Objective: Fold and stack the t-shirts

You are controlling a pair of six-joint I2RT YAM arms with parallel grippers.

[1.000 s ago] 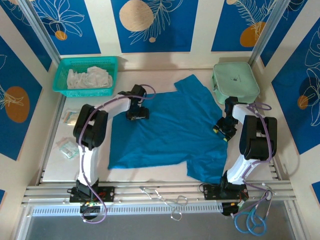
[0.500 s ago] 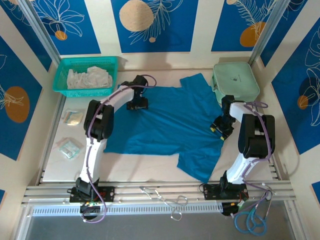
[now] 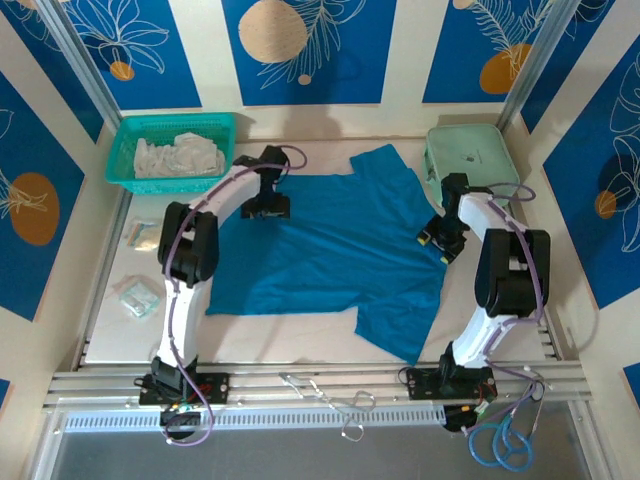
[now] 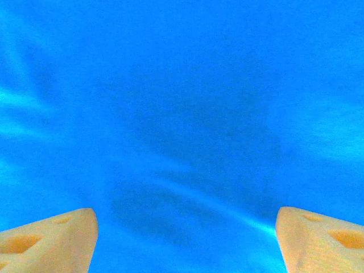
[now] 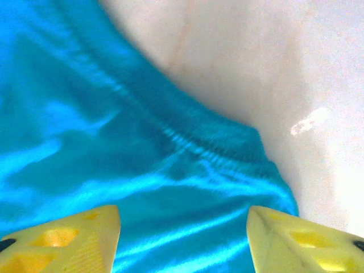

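Observation:
A teal-blue t-shirt (image 3: 330, 250) lies spread flat across the middle of the table, one sleeve toward the back (image 3: 385, 170) and one at the front right (image 3: 400, 320). My left gripper (image 3: 268, 207) is over its back-left edge. In the left wrist view that gripper (image 4: 185, 242) stands open, its fingertips (image 4: 51, 242) wide apart over smooth blue fabric (image 4: 182, 114). My right gripper (image 3: 440, 240) is at the shirt's right edge. Up close the right gripper (image 5: 183, 239) is open above the hemmed edge (image 5: 187, 142), with nothing pinched between its fingers.
A teal basket (image 3: 125, 150) of white cloths sits at the back left. A pale green lidded box lies at the back right, close to my right arm. Two small packets (image 3: 140, 235) lie along the left edge. Metal scissors (image 3: 340, 400) rest on the front rail.
The shirt has slid away from the near edge toward the back and lies flatter. Both grippers moved back with it, and their jaws have spread wider, letting go of the fabric.

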